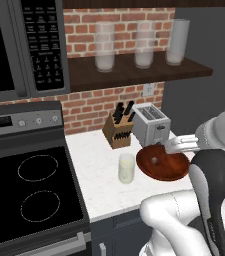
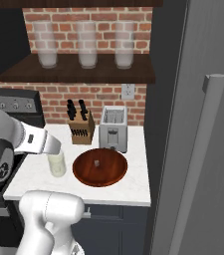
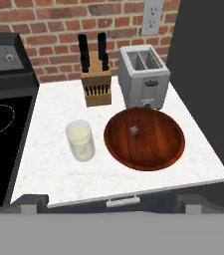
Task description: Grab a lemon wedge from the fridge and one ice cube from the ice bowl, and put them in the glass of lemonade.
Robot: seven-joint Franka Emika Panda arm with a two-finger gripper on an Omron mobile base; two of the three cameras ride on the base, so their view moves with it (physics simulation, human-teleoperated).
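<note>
The glass of lemonade [image 1: 126,167] [image 2: 57,163] [image 3: 81,140] stands on the white counter, just left of the ice bowl [image 1: 174,169] [image 2: 111,172] [image 3: 159,149]. One small ice cube [image 1: 155,160] [image 2: 98,163] [image 3: 134,130] lies near the bowl's middle. The fridge [image 2: 203,124] rises at the right with its door shut and its long bar handle [image 2: 199,149] facing me. The lemon wedge is hidden. My gripper [image 3: 113,203] hangs open and empty above the counter's front edge, well back from the glass and bowl.
A toaster [image 3: 144,77] and a knife block [image 3: 95,84] stand against the brick wall behind the bowl. The stove [image 1: 29,190] borders the counter on the left, with a microwave [image 1: 19,45] above. A shelf [image 2: 83,69] carries three tall frosted glasses.
</note>
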